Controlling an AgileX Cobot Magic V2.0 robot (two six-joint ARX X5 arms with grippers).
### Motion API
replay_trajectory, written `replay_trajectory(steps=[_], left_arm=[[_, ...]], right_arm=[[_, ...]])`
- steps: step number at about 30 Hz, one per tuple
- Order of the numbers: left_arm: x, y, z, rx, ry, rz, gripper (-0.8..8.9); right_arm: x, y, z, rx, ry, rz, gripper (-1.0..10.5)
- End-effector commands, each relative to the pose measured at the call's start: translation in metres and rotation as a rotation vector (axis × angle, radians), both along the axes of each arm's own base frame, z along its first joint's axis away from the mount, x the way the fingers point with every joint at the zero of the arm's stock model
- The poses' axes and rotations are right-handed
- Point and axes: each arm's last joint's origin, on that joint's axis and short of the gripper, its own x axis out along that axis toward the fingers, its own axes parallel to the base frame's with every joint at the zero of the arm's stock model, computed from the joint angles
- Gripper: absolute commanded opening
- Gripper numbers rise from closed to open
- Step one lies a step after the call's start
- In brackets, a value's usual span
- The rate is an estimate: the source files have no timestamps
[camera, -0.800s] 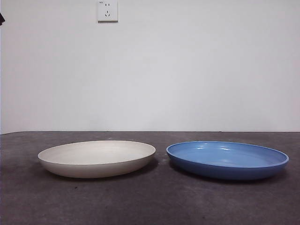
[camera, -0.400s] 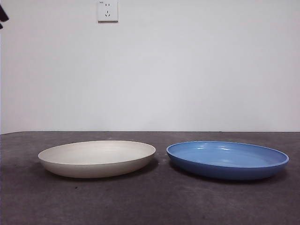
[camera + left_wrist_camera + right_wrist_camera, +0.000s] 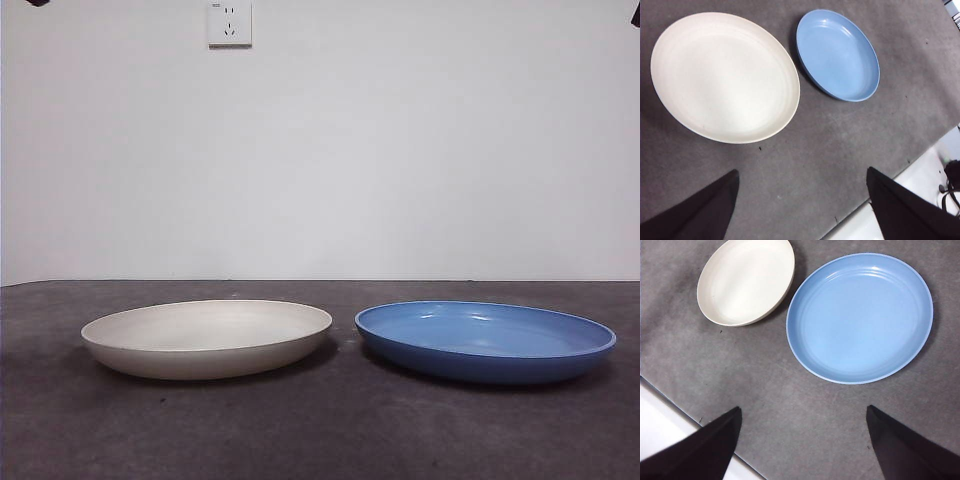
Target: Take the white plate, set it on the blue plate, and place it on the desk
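Note:
The white plate [image 3: 207, 338] rests on the desk [image 3: 320, 430] at the left, and the blue plate [image 3: 485, 341] lies beside it on the right, a small gap between their rims. Both plates hold nothing. High over the white plate [image 3: 724, 75] hangs my left gripper [image 3: 802, 200], open and holding nothing, with the blue plate [image 3: 838, 52] farther off. My right gripper [image 3: 802, 440] is open too, high above the blue plate [image 3: 860, 317], the white plate [image 3: 745, 280] beyond it. In the front view the arms show only as black tips at the top corners.
A white wall with a socket [image 3: 229, 22] stands behind the desk. The desk's near edge meets a white surface [image 3: 900, 200] in the left wrist view and a white surface [image 3: 660, 415] in the right wrist view.
The black tip at the top left corner has risen almost out of the front view, and a black tip has appeared at the top right corner. The plates have not moved.

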Motion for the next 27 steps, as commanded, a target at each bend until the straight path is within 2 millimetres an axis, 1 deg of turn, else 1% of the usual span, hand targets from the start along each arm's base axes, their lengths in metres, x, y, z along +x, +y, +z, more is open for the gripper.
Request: replay_trajectory(steps=[1, 6, 9, 15, 18, 22, 27], left_arm=[[0.009, -0.001, 0.005, -0.004, -0.003, 0.057, 4.09], [0.029, -0.006, 0.000, 0.051, -0.001, 0.111, 4.07], [0.045, -0.010, -0.005, 0.068, 0.023, 0.133, 4.02], [0.084, -0.021, -0.016, 0.156, 0.075, 0.169, 4.03], [0.107, -0.024, -0.024, 0.217, 0.107, 0.202, 4.03], [0.138, -0.031, -0.038, 0.237, 0.142, 0.204, 4.02], [0.167, -0.037, -0.061, 0.257, 0.196, 0.200, 4.02]], right_arm=[[0.002, 0.001, 0.006, 0.004, -0.022, 0.001, 4.0], [0.002, 0.001, 0.006, 0.005, -0.022, 0.004, 4.0], [0.002, 0.001, 0.006, 0.005, -0.023, 0.004, 4.0], [0.002, 0.001, 0.006, 0.005, -0.023, 0.004, 4.0], [0.002, 0.001, 0.006, 0.005, -0.025, 0.004, 4.0], [0.002, 0.001, 0.006, 0.006, -0.026, 0.004, 4.0], [0.002, 0.001, 0.006, 0.006, -0.026, 0.004, 4.0]])
